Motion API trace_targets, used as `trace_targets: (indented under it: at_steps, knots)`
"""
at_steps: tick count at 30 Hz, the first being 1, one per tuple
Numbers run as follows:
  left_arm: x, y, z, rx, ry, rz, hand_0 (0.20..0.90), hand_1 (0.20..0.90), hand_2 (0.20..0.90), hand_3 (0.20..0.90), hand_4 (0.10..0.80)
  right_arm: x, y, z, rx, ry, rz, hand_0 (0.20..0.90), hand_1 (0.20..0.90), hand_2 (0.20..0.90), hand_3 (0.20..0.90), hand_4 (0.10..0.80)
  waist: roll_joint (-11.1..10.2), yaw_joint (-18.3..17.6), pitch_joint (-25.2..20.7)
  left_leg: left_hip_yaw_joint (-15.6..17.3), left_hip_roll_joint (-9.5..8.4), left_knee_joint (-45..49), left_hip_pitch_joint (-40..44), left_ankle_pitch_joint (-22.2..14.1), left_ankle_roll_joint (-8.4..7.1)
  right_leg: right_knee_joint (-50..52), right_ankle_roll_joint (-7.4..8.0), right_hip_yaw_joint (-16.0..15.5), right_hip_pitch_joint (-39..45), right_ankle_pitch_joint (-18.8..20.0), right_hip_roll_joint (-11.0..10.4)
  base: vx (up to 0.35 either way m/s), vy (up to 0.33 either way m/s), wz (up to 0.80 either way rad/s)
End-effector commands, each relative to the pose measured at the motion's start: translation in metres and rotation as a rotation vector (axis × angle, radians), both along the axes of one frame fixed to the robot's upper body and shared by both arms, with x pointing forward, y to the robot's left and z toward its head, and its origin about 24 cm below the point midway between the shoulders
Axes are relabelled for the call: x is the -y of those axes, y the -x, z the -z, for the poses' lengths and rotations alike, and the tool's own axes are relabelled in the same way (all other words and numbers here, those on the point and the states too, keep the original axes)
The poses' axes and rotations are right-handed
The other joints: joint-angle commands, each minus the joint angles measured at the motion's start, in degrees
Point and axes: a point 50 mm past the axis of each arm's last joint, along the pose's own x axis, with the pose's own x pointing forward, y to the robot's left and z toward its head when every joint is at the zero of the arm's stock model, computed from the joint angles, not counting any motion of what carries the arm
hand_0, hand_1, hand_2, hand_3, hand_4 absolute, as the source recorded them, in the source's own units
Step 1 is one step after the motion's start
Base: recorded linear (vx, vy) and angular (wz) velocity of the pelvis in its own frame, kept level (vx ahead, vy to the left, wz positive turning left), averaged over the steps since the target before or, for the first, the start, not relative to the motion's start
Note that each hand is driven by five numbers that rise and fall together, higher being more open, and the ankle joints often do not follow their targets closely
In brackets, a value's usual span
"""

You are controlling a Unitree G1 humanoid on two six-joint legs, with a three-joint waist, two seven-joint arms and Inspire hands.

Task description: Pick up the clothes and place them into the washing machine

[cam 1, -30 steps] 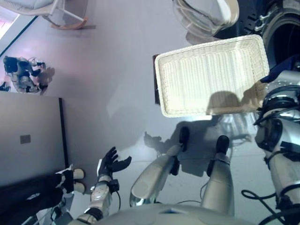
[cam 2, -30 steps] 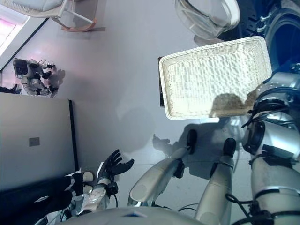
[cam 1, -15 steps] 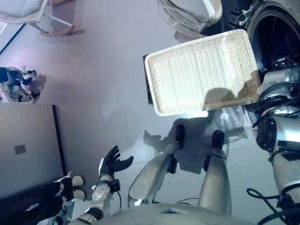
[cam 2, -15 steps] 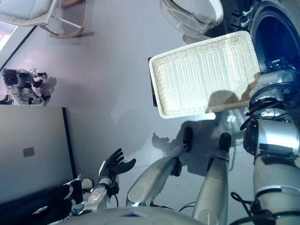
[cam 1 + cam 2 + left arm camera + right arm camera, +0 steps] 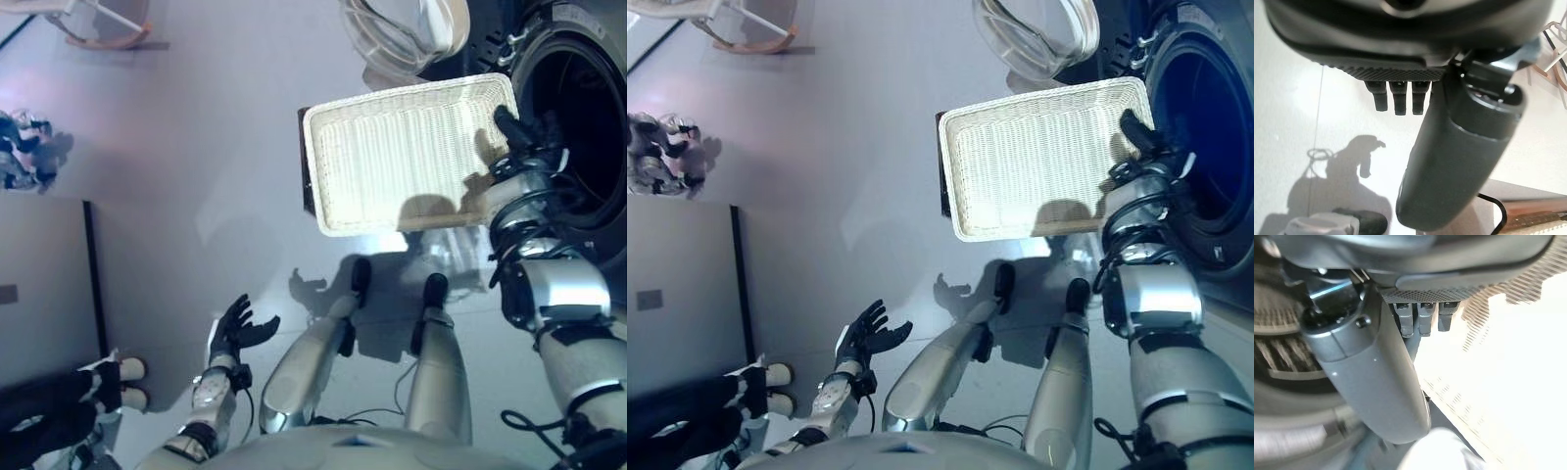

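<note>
1. A person's feet (image 5: 125, 382) show at the near left on the floor (image 5: 196, 147).
2. The left hand (image 5: 238, 328) hangs low at the near left, fingers spread apart and holding nothing.
3. The white wicker basket (image 5: 392, 157) lies at the far centre, its long axis running left to right; no clothes show inside it.
4. The right hand (image 5: 1146, 137) reaches over the basket's right end, fingers straight, gripping nothing.
5. The washing machine (image 5: 1205, 137) stands at the far right, its door (image 5: 1038, 34) swung open and its drum dark.

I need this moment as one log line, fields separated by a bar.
left hand: open, empty, low | right hand: open, empty, beside basket near washing machine drum | basket: empty | clothes: none visible
</note>
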Motion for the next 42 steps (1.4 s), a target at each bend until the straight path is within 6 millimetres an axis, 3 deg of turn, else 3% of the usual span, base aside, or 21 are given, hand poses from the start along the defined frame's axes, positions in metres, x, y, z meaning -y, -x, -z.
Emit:
trace_targets:
  at_steps: [1,2,3,4,5,6,11,18,19,21,22,23,24,26,27,34,38,42]
  knots:
    - [-0.044,0.004,-0.004,-0.006,-0.079,-0.124,0.9,0.9,0.9,0.9,0.8,-0.014,-0.004,-0.018,0.132,0.127,-0.093,0.9,0.9,0.9,0.9,0.8,-2.9,0.9,-1.8,1.3,-0.99,7.3,-2.0,-7.9,-2.0,-7.0,-0.77,-0.9,7.1,1.5,0.1,0.04,-0.001,0.04]
    - [-0.045,0.006,-0.003,-0.017,-0.075,-0.132,0.9,0.9,0.9,0.9,0.8,-0.018,0.001,0.003,0.101,0.1,-0.106,0.9,0.9,0.9,0.9,0.8,-3.9,0.6,-2.4,1.3,-0.84,7.1,-0.8,-8.1,-1.97,-7.5,-0.71,-1.1,8.5,1.5,0.2,0.041,-0.001,0.03]
    - [-0.046,0.007,-0.002,-0.019,-0.076,-0.132,0.9,0.9,0.9,0.9,0.8,-0.019,0.001,0.003,0.099,0.099,-0.106,0.9,0.9,0.9,0.9,0.8,-4.0,0.6,-2.4,1.2,-0.84,7.0,-0.7,-8.1,-1.97,-7.6,-0.71,-1.2,8.7,1.6,0.2,0.056,0.001,0.05]
    - [-0.046,0.009,-0.001,-0.027,-0.076,-0.133,0.9,0.9,0.9,0.9,0.8,-0.021,0.005,0.017,0.068,0.096,-0.116,0.9,0.9,0.9,0.9,0.8,-4.5,0.4,-2.9,1.2,-0.78,6.9,0.0,-8.2,-1.99,-7.9,-0.68,-1.3,9.6,1.6,0.2,0.08,-0.009,0.05]
    - [-0.047,0.013,0.001,-0.042,-0.073,-0.146,0.9,0.9,0.9,0.9,0.8,-0.024,0.014,0.043,0.019,0.08,-0.134,0.9,0.9,0.9,0.9,0.8,-5.7,0.0,-3.8,1.2,-0.56,6.6,1.5,-8.5,-2.02,-9.1,-0.53,-1.5,11.6,1.8,0.3,0.08,-0.009,0.02]
    - [-0.047,0.014,0.001,-0.043,-0.073,-0.146,0.9,0.9,0.9,0.9,0.8,-0.025,0.014,0.044,0.018,0.079,-0.134,0.9,0.9,0.9,0.9,0.8,-5.7,0.0,-3.8,1.1,-0.56,6.5,1.7,-8.5,-2.02,-9.3,-0.53,-1.5,11.7,1.8,0.3,0.076,-0.009,0.0]
    - [-0.051,0.025,0.006,-0.082,-0.08,-0.158,0.9,0.9,0.9,0.9,0.8,-0.023,0.052,0.112,-0.185,0.098,-0.143,0.9,0.9,0.9,0.9,0.8,-8.7,-1.2,-7.5,1.0,0.06,5.3,5.5,-8.8,-2.21,-12.9,-0.06,-2.0,16.3,2.7,0.5,0.091,-0.023,0.01]
    - [-0.057,0.04,0.012,-0.165,-0.134,-0.14,0.9,0.9,0.9,0.9,0.8,-0.032,0.137,0.211,-0.616,0.19,-0.241,0.9,0.9,0.9,0.9,0.8,-12.7,-2.8,-13.2,1.0,0.61,3.7,11.6,-10.1,-2.25,-16.8,0.35,-2.5,22.4,3.5,0.9,0.091,-0.053,-0.03]
    - [-0.06,0.044,0.013,-0.18,-0.16,-0.139,0.9,0.9,0.9,0.9,0.8,-0.036,0.16,0.228,-0.695,0.221,-0.27,0.9,0.9,0.9,0.9,0.8,-13.5,-3.3,-15.0,1.1,0.79,3.1,13.3,-10.3,-2.2,-17.9,0.53,-2.5,23.9,3.8,1.0,0.133,-0.063,-0.04]
    - [-0.06,0.047,0.014,-0.19,-0.175,-0.124,0.9,0.9,0.9,0.9,0.8,-0.037,0.171,0.235,-0.724,0.221,-0.281,0.9,0.9,0.9,0.9,0.8,-13.8,-3.5,-15.8,1.3,0.98,2.5,14.4,-10.4,-2.19,-18.5,0.6,-2.6,24.8,3.9,1.1,0.081,-0.037,-0.05]
    - [-0.06,0.049,0.015,-0.206,-0.189,-0.109,0.9,0.9,0.9,0.9,0.8,-0.037,0.184,0.243,-0.766,0.237,-0.289,0.9,0.9,0.9,0.9,0.8,-14.1,-3.9,-16.6,1.5,1.15,2.2,15.2,-10.4,-2.18,-18.8,0.69,-2.6,25.5,4.0,1.2,0.081,-0.034,-0.06]
    - [-0.06,0.057,0.018,-0.241,-0.199,-0.091,0.9,0.9,0.9,0.9,0.8,-0.04,0.209,0.257,-0.838,0.211,-0.296,0.9,0.9,0.9,0.9,0.8,-14.5,-4.4,-18.0,1.7,1.46,1.5,17.0,-10.7,-2.1,-19.4,0.76,-2.5,26.9,4.0,1.4,0.081,-0.034,-0.04]
    - [-0.06,0.057,0.018,-0.241,-0.2,-0.091,0.9,0.9,0.9,0.9,0.8,-0.04,0.209,0.257,-0.839,0.211,-0.296,0.9,0.9,0.9,0.9,0.8,-14.5,-4.4,-18.0,1.7,1.46,1.4,17.1,-10.6,-2.1,-19.4,0.76,-2.5,27.1,4.0,1.4,0.075,-0.026,0.0]
    - [-0.059,0.068,0.023,-0.289,-0.184,-0.086,0.9,0.9,0.9,0.9,0.8,-0.043,0.247,0.276,-0.959,0.175,-0.323,0.9,0.9,0.9,0.9,0.8,-14.8,-5.0,-19.9,1.9,1.83,0.5,19.1,-10.8,-2.04,-20.3,0.85,-2.4,28.7,4.0,1.6,0.054,-0.021,-0.03]
    - [-0.059,0.069,0.023,-0.289,-0.184,-0.086,0.9,0.9,0.9,0.9,0.8,-0.044,0.247,0.276,-0.96,0.175,-0.324,0.9,0.9,0.9,0.9,0.8,-14.8,-5.0,-19.9,1.9,1.83,0.4,19.2,-10.8,-2.04,-20.4,0.85,-2.4,28.8,4.0,1.6,0.055,-0.017,-0.06]
    - [-0.056,0.095,0.033,-0.414,-0.167,-0.048,0.9,0.9,0.9,0.9,0.8,-0.053,0.311,0.3,-1.193,0.114,-0.388,0.9,0.9,0.9,0.9,0.8,-15.2,-6.4,-22.8,2.6,2.9,-4.4,24.0,-9.6,-2.38,-21.7,1.18,-2.6,31.9,4.1,2.0,0.013,-0.006,-0.03]
    - [-0.052,0.104,0.037,-0.476,-0.16,0.018,0.9,0.9,0.9,0.9,0.8,-0.045,0.346,0.305,-1.377,0.126,-0.421,0.9,0.9,0.9,0.9,0.8,-15.2,-6.8,-23.9,2.4,2.91,-3.7,25.2,-10.3,-2.2,-21.6,1.24,-3.0,33.4,3.6,2.1,0.013,-0.002,0.01]
    - [-0.047,0.112,0.04,-0.512,-0.141,0.059,0.9,0.9,0.9,0.9,0.8,-0.042,0.361,0.306,-1.454,0.109,-0.435,0.9,0.9,0.9,0.9,0.8,-14.9,-7.0,-25.1,2.6,3.04,-3.7,25.9,-10.8,-2.15,-21.6,1.19,-3.1,34.1,3.2,2.1,0.019,0.0,0.04]
